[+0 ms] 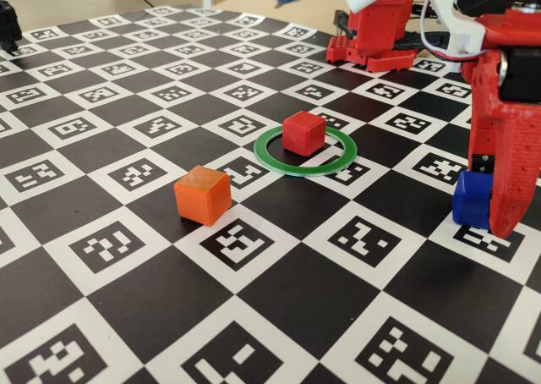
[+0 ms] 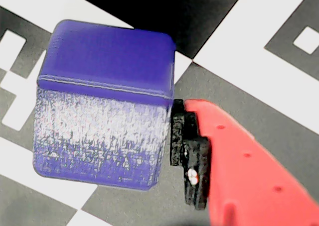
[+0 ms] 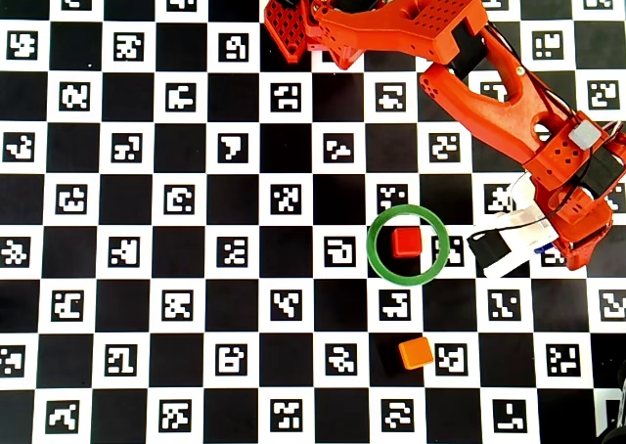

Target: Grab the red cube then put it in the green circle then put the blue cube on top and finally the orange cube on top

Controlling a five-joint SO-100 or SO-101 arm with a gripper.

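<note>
On the checkered desk [image 1: 127, 316], the red cube [image 1: 303, 133] already sits inside the ring [image 1: 279, 164], the pincer [image 1: 483, 206] is at the blue cube [image 1: 470, 200] right of it, and the orange cube [image 1: 203, 194] waits untouched.

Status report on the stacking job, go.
Gripper down at the blue cube, one finger against its side; closure unclear. Red cube inside the green ring. Orange cube waiting on the board, path clear.
</note>
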